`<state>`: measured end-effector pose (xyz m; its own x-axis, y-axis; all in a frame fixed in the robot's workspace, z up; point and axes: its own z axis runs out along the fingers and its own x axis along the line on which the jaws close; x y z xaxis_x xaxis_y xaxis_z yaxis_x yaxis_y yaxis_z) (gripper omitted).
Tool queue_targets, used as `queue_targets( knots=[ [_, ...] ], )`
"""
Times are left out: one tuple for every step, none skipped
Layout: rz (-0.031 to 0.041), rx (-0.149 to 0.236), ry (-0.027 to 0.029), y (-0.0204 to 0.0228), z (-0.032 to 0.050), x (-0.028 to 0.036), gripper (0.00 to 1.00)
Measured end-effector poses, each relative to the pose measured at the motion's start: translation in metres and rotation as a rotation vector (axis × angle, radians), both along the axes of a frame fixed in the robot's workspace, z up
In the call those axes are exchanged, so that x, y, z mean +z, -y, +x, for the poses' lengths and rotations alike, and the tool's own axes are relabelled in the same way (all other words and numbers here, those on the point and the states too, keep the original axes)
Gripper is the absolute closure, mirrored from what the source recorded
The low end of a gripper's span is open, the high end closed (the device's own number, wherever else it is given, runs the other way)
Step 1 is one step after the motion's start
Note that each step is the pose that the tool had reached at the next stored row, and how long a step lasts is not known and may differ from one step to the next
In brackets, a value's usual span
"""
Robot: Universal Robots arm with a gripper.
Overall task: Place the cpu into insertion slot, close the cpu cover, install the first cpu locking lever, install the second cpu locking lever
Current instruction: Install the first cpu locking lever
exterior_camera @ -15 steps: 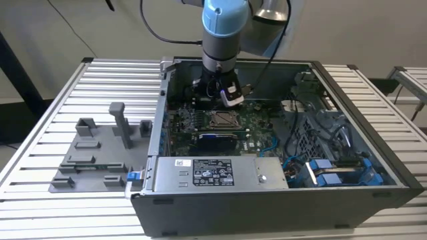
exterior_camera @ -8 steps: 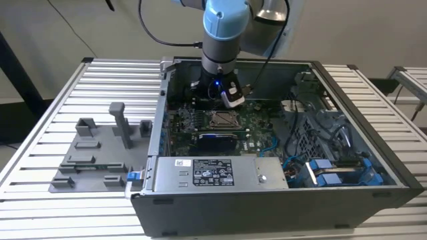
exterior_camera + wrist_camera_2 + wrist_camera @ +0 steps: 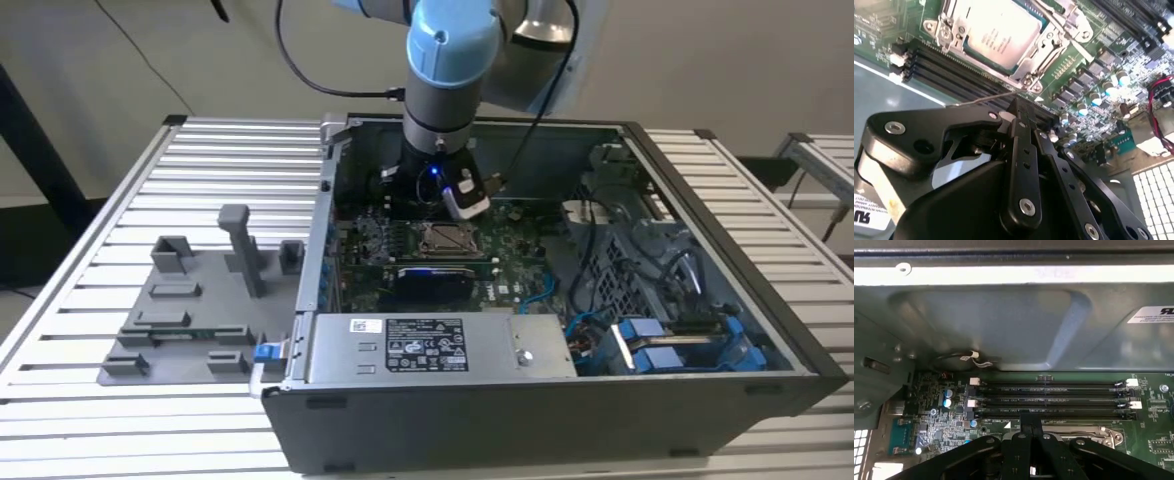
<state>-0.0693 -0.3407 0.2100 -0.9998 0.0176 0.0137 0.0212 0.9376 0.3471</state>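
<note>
While memory slots are caught in the first wrist view, the cpu is seen in the second wrist view, seated in the insertion slot under the cpu cover, gripper squeezed together just beside.

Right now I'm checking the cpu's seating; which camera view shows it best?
The second wrist view: the cpu is close, its metal top plainly visible. The exterior view shows it as a small, distant square. The first wrist view catches the insertion slot at its metal rim.
</note>
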Motion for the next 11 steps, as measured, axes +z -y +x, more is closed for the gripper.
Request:
queue_targets(
  knots=[
    [0.0002,0.0,0.0001,0.0002,0.0,-0.0009,0.89],
    [0.0001,0.0,0.0,0.0003,-0.0001,-0.0016,0.89],
    [0.0001,0.0,0.0001,0.0004,0.0,-0.0021,0.89],
    [0.0005,0.0,0.0002,0.0004,0.0002,-0.0026,0.89],
    [0.0009,0.0,0.0003,0.0004,0.0006,-0.0031,0.89],
    [0.0016,0.0,0.0007,0.0004,0.001,-0.0035,0.89],
    [0.0022,0.0,0.0011,0.0004,0.0014,-0.0038,0.89],
    [0.003,0.0,0.0019,0.0004,0.0018,-0.0042,0.89],
    [0.0036,0.0,0.0026,0.0004,0.0022,-0.0046,0.89],
    [0.0041,0.0,0.0034,0.0004,0.0024,-0.0048,0.89],
    [0.0042,0.0,0.0037,0.0003,0.0024,-0.0049,0.89]
  ],
)
